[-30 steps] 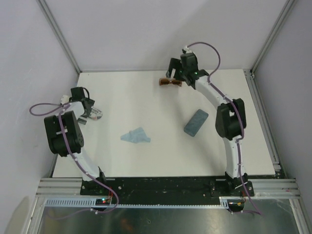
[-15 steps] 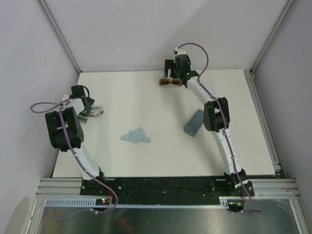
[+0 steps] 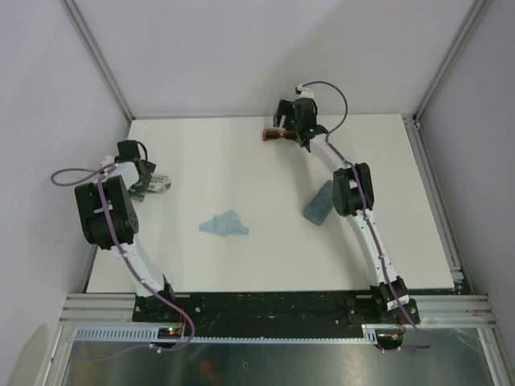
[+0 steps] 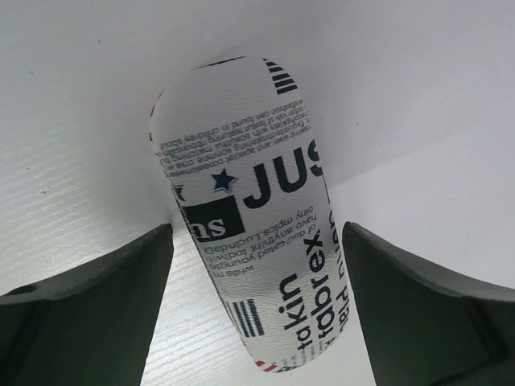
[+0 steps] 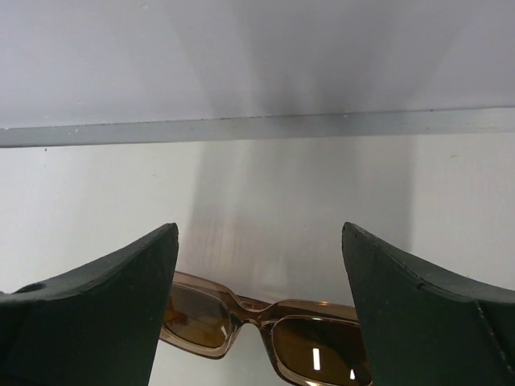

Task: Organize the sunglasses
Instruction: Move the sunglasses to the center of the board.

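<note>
Brown-amber translucent sunglasses (image 3: 278,135) lie near the table's back edge. In the right wrist view the sunglasses (image 5: 265,322) lie lenses-up low between my fingers, which touch nothing. My right gripper (image 3: 285,121) (image 5: 257,232) hovers over them, open. At the left edge lies a white oblong case (image 3: 160,186) printed with newspaper text. My left gripper (image 3: 145,182) (image 4: 256,233) is open astride the case (image 4: 241,201), with a gap on each side.
A grey-blue oblong case (image 3: 319,203) lies right of centre, partly under the right arm. A crumpled light blue cloth (image 3: 224,224) lies in the middle. The back wall's metal rail (image 5: 257,127) runs just beyond the sunglasses. A side wall stands left of the printed case.
The right arm has lowered its gripper over the brown sunglasses. The left arm has barely moved.
</note>
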`<state>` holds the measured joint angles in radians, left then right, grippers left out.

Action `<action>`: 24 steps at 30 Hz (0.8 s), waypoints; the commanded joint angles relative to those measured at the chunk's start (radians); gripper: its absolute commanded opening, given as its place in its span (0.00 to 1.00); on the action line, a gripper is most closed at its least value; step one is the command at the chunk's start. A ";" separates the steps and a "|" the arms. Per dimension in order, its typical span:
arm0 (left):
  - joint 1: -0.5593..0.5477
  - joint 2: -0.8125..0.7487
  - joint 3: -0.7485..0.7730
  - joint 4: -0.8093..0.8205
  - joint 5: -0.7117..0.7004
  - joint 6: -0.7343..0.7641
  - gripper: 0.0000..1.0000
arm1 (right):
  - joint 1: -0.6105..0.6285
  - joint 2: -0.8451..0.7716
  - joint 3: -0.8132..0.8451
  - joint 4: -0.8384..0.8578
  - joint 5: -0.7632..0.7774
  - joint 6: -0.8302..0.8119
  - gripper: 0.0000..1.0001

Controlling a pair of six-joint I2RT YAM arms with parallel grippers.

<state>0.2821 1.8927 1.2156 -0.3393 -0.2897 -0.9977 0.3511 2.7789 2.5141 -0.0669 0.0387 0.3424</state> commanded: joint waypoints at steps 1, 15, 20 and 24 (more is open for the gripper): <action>0.006 0.036 -0.008 -0.026 0.038 -0.045 0.90 | 0.018 -0.022 0.028 -0.010 -0.053 0.013 0.86; -0.010 0.017 -0.039 -0.025 0.084 -0.025 0.85 | 0.031 -0.147 -0.137 -0.289 -0.137 -0.064 0.73; -0.047 0.008 -0.049 -0.024 0.093 0.005 0.84 | 0.062 -0.308 -0.357 -0.254 -0.128 -0.145 0.70; -0.074 0.029 -0.036 -0.021 0.146 0.061 0.83 | 0.076 -0.416 -0.511 -0.236 -0.192 -0.185 0.64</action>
<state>0.2470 1.8908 1.2045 -0.3115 -0.2325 -0.9844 0.4004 2.5092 2.1155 -0.3038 -0.0887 0.2298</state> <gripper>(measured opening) 0.838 0.674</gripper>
